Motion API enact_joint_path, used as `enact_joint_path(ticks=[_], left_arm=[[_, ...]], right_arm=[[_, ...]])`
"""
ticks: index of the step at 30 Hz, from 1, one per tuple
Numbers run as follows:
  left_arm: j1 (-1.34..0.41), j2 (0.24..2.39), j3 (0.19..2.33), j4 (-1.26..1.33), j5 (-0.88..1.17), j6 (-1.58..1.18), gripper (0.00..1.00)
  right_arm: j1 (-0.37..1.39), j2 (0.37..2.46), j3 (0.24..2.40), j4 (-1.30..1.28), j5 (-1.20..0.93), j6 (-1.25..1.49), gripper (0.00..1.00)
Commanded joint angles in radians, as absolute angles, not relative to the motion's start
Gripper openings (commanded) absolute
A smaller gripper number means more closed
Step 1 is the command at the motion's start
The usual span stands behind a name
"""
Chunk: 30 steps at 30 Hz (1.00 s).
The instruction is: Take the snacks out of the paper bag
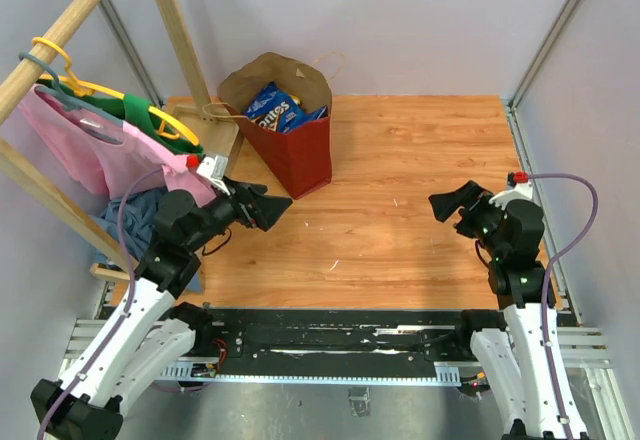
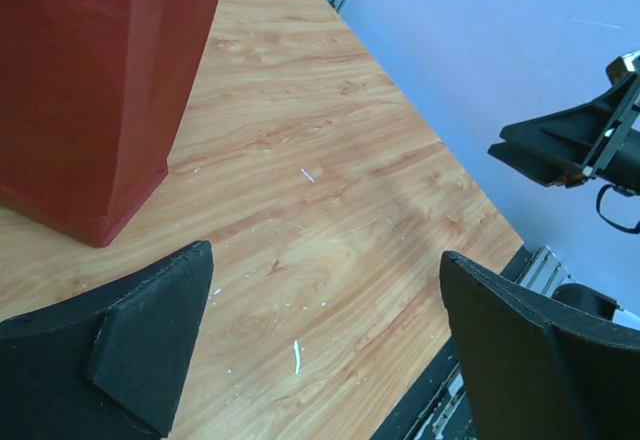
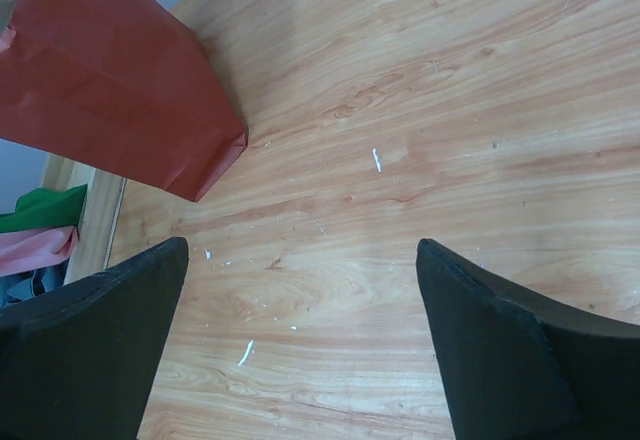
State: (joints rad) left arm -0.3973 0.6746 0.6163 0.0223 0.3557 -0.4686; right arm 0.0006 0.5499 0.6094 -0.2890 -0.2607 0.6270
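Extraction is at its opening step: no snack lies on the table (image 1: 420, 160) yet. One bag (image 1: 305, 155) stands upright at the table's far left, mouth open. Inside it one blue-white cookie packet (image 1: 275, 108) is plain. A second blue edge shows beside it, and any further snacks are hidden.

Two grippers are present. The left gripper (image 1: 270, 205) hovers just beside the bag's near corner, jaws wide and empty. The right gripper (image 1: 442, 205) hangs well apart at the right, jaws wide and empty.

Next move, as judged: raise the left gripper above the mouth, descend, and close on the cookie packet without catching the paper wall.
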Motion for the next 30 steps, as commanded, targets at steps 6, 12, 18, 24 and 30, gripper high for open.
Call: enact_joint_path(ticks=[6,12,18,24,30], left_arm=[[-0.498,0.59,0.655,0.066,0.368,-0.373,1.0],[-0.73,0.663,0.697,0.098,-0.028,-0.295,1.0],[-0.841,0.927,0.965,0.183,-0.077,-0.269,1.0],[-0.841,1.106,1.222,0.189,-0.044,-0.392,1.0],[-0.847,1.173,1.598,-0.244,-0.54,-0.604,1.0]], right_arm=[[-0.031,0.557,0.594,-0.291,-0.272,0.697,0.99],[-0.014,0.591,0.587,-0.269,-0.257,0.735,0.99],[0.081,0.607,0.621,-0.297,-0.156,0.739,0.99],[0.136,0.592,0.644,-0.338,-0.067,0.722,0.99],[0.141,0.597,0.641,-0.341,-0.048,0.701,0.99]])
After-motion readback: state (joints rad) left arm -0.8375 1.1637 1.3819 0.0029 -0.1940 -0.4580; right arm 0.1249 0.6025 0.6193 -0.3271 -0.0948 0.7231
